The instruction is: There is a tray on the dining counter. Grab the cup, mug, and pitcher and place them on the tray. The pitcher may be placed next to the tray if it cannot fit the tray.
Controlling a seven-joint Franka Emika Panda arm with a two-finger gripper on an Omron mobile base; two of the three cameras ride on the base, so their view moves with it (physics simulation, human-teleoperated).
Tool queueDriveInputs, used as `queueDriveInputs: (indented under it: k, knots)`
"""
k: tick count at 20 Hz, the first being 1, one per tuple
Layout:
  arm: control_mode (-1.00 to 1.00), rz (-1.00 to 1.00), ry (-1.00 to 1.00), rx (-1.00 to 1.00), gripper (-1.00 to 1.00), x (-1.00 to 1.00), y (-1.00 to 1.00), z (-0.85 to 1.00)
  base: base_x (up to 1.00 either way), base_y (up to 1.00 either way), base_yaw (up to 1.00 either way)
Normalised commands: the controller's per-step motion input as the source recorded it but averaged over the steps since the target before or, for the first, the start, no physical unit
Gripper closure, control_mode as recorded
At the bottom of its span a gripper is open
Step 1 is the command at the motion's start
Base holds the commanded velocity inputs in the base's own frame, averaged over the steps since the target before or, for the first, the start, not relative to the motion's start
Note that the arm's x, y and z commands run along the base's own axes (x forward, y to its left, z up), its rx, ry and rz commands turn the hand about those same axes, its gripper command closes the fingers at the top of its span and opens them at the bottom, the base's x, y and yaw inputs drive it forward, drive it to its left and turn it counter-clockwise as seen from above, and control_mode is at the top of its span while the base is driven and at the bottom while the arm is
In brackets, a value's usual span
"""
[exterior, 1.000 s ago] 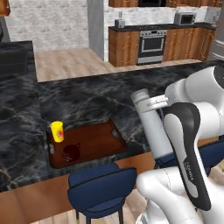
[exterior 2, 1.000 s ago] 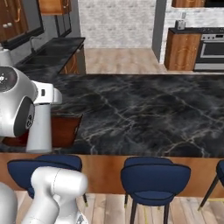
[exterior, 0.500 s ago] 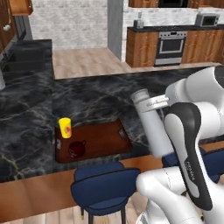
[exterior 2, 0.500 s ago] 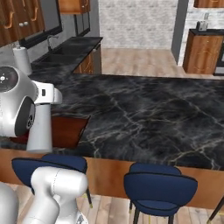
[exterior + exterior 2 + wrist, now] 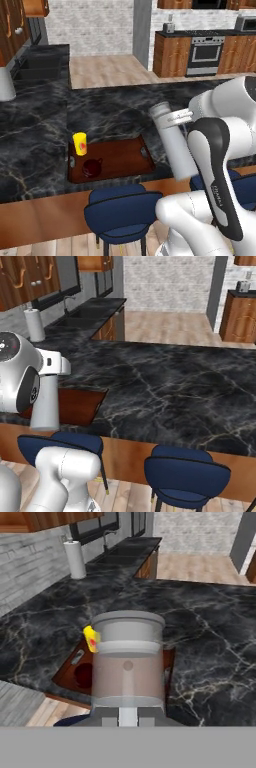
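My gripper (image 5: 188,117) is shut on the pitcher (image 5: 171,143), a tall grey-clear vessel with a lid, held upright above the dining counter's (image 5: 110,112) front edge, just right of the tray (image 5: 122,159). The hand view looks past the pitcher (image 5: 128,662) to the tray (image 5: 67,671) behind and below it. The yellow cup (image 5: 79,143) stands at the tray's far left corner, and the dark mug (image 5: 91,168) sits on the tray just in front of it. Cup (image 5: 90,638) and mug (image 5: 83,673) peek out left of the pitcher. From the right base, the pitcher (image 5: 47,402) covers part of the tray (image 5: 80,406).
Blue stools (image 5: 123,211) (image 5: 187,473) stand under the counter's wood front edge. A paper towel roll (image 5: 34,324) stands on the far counter near the sink. An oven (image 5: 205,54) and wood cabinets line the back wall.
The whole scene has shifted in both base views, so the base has driven. The tray now lies closer beside the arm. The pitcher stays held in the same pose.
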Motion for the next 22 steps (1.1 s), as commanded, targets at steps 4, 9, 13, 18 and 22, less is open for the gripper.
queueDriveInputs:
  k: [4, 9, 13, 18, 22]
  knots:
    - [1.00, 0.00, 0.00, 0.00, 1.00, 0.00, 0.00, 0.00, 0.01, 0.02, 0.01]
    - [-1.00, 0.00, -0.02, 0.00, 1.00, 0.10, 0.00, 0.00, 0.00, 0.00, 0.00]
    - [-1.00, 0.00, -0.25, 0.00, 1.00, 0.18, 0.00, 0.00, 0.00, 0.00, 0.00]
    - [-1.00, 0.00, -0.30, 0.00, 1.00, 0.26, 0.04, 0.00, 0.00, 0.00, 0.00]
    - [-1.00, 0.00, -0.12, 0.02, 1.00, 0.28, 0.22, 0.00, 0.00, 0.00, 0.00]
